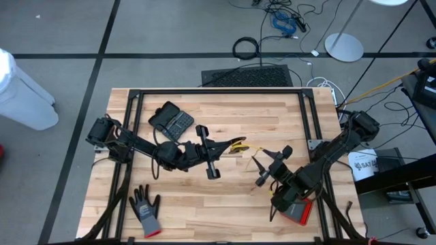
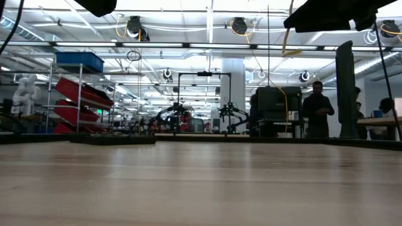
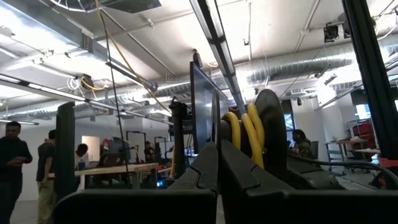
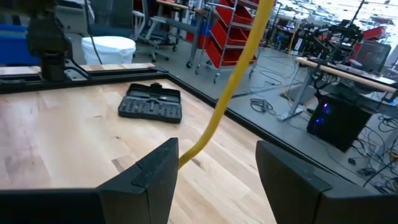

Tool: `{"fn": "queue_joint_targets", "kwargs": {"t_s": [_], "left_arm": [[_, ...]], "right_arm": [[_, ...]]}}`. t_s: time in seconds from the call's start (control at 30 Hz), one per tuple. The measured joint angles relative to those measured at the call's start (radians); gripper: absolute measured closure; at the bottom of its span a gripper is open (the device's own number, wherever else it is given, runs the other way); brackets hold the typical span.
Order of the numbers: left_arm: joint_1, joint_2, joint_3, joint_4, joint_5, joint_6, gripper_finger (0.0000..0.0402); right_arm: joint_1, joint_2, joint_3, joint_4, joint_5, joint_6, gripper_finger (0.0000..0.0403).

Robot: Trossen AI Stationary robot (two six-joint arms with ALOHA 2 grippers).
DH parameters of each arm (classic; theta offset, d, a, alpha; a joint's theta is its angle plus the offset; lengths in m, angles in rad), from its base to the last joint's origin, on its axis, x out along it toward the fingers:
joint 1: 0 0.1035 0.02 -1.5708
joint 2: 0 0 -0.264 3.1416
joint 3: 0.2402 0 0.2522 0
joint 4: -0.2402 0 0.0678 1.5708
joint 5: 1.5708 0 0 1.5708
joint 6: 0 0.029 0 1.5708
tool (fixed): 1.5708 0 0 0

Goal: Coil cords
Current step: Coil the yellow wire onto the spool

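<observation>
Your left hand (image 1: pixel 228 144), mid-tabletop, is clamped on the yellow cord (image 1: pixel 238 144); its free end trails toward your open right hand (image 1: pixel 266 161).

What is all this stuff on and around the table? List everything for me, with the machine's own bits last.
yellow cord: one, yellow, mid-table, coils held up off the wood in the left gripper, a strand running toward the right gripper
black case: one, black, lying flat at the far left part of the table
grey glove: one, grey with a red cuff, near left corner
table: one, light wood, with a black frame around it
black cable ring: one, black, on the floor beyond the table
people: a few, standing in the room behind
left gripper: one, dark, mid-table, shut on the cord
right gripper: one, dark, right of centre, open, cord strand passing between its fingers
</observation>
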Motion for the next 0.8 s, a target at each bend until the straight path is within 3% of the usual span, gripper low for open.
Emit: {"fn": "queue_joint_targets", "kwargs": {"t_s": [0.23,0.5,0.8], "left_arm": [[0.0,0.0,0.0,0.0,0.007,-0.006,0.04],[0.0,0.0,0.0,0.0,0.019,-0.007,0.04],[0.0,0.0,0.0,0.0,0.023,-0.007,0.04]], "right_arm": [[-0.017,0.0,0.0,0.006,0.002,-0.002,0.0217],[-0.048,0.0,0.0,0.079,0.003,-0.057,0.0318],[-0.063,0.0,0.0,0.164,-0.03,-0.199,0.0395]]}}
